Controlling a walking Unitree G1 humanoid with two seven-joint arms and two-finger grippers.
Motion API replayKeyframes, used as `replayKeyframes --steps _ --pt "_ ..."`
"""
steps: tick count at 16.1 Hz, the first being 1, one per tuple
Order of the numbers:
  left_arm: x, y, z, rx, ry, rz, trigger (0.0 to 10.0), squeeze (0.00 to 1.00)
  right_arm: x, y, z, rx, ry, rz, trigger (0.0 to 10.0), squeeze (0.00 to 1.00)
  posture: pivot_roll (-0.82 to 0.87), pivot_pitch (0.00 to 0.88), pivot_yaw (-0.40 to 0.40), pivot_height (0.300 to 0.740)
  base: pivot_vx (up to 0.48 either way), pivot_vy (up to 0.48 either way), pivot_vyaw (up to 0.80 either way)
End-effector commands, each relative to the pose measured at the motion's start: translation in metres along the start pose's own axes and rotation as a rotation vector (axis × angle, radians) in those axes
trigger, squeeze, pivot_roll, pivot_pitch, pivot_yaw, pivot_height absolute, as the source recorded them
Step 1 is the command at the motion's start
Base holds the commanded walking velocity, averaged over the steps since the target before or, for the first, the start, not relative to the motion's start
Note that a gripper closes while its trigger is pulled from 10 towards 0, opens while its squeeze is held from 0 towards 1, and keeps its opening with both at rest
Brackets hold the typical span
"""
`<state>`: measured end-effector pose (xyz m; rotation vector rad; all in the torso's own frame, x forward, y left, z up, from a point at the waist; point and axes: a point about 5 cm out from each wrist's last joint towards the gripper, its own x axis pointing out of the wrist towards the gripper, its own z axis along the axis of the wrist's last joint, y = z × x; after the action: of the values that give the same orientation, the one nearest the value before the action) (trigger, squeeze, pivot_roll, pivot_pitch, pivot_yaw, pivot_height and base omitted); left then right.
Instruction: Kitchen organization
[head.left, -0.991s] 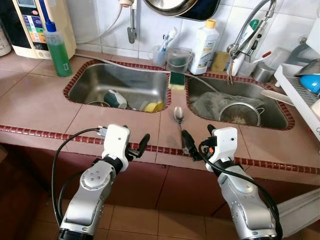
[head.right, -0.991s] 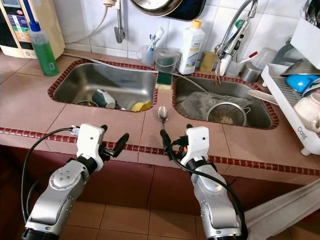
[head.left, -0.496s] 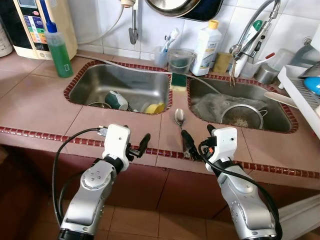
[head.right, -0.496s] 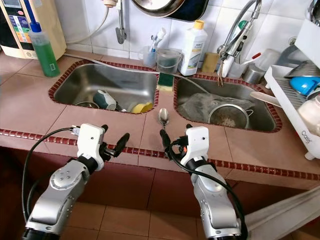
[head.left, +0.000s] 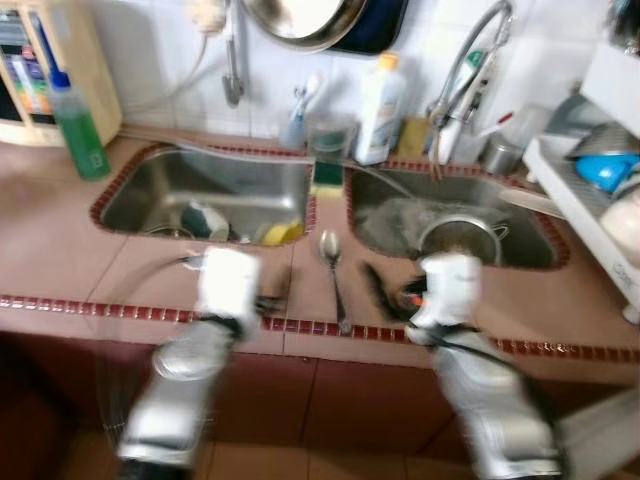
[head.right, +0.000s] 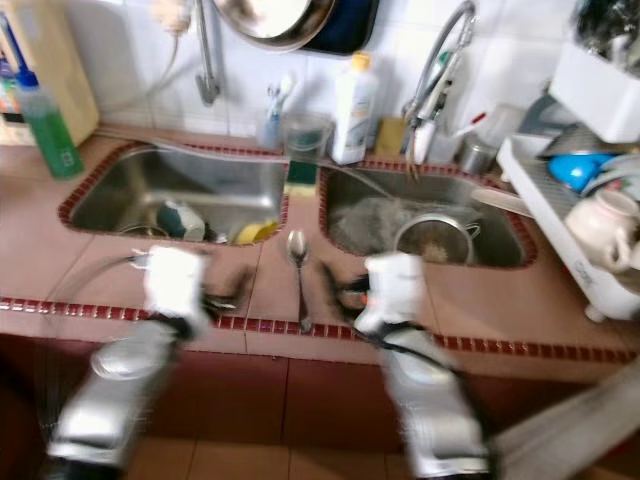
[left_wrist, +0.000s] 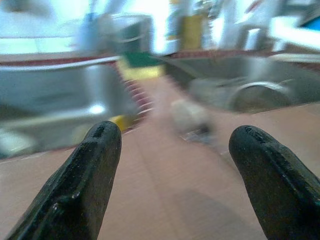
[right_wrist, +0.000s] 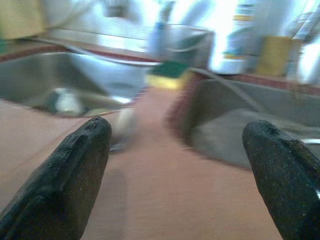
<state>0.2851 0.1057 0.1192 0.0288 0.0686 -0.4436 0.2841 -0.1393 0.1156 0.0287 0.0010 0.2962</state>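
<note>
The left gripper (left_wrist: 175, 150) is held spread over the front of the surface (head.left: 60, 260), its two black fingers (left_wrist: 85, 185) well apart and nothing between them. The right gripper (right_wrist: 175, 150) is likewise held spread and empty over the surface, near its front edge. Both arms are blurred in the eye views. Between the two grippers a spoon (head.left: 333, 268) is seen lying flat on the strip of surface dividing the two sinks, bowl toward the wall, handle toward the tiled edge. A green-and-yellow sponge (head.left: 326, 174) is set at the far end of that strip. In the left sink (head.left: 150, 195) a cup (head.left: 208, 220) and a yellow item (head.left: 282, 232) are seen; in the right sink (head.left: 530, 240) a strainer (head.left: 462, 236). A green bottle (head.left: 78, 130) is stood at the far left, a white bottle (head.left: 379, 98) against the wall.
</note>
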Motion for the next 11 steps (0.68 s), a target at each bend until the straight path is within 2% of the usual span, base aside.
replayKeyframes --steps 1,2,5,8,11 --pt "-0.003 0.011 0.005 0.028 -0.013 0.026 10.0 0.0 0.005 0.01 0.006 0.016 -0.027 0.033 10.0 0.0 -0.02 0.0 -0.079 0.74 0.0 0.0 0.0" --pt "-0.003 0.01 0.005 0.008 -0.015 0.039 10.0 0.0 0.006 0.01 0.006 0.017 -0.025 0.035 10.0 0.0 -0.02 0.0 -0.08 0.74 0.0 0.0 0.0" --pt "-0.006 0.009 -0.001 0.024 0.037 0.042 10.0 0.0 0.008 0.011 0.004 0.013 -0.016 0.041 10.0 0.0 -0.02 0.0 -0.08 0.74 0.0 0.0 0.0" --pt "-0.011 0.009 -0.005 0.045 0.083 0.025 10.0 0.0 0.015 0.003 -0.002 -0.028 0.025 0.035 10.0 0.0 -0.01 0.0 -0.082 0.74 0.0 0.0 0.0" --pt "-0.016 0.012 -0.004 0.041 0.11 0.003 10.0 0.0 0.023 -0.003 -0.005 -0.017 0.045 0.012 10.0 0.0 0.0 0.019 -0.082 0.74 0.0 0.0 0.0"
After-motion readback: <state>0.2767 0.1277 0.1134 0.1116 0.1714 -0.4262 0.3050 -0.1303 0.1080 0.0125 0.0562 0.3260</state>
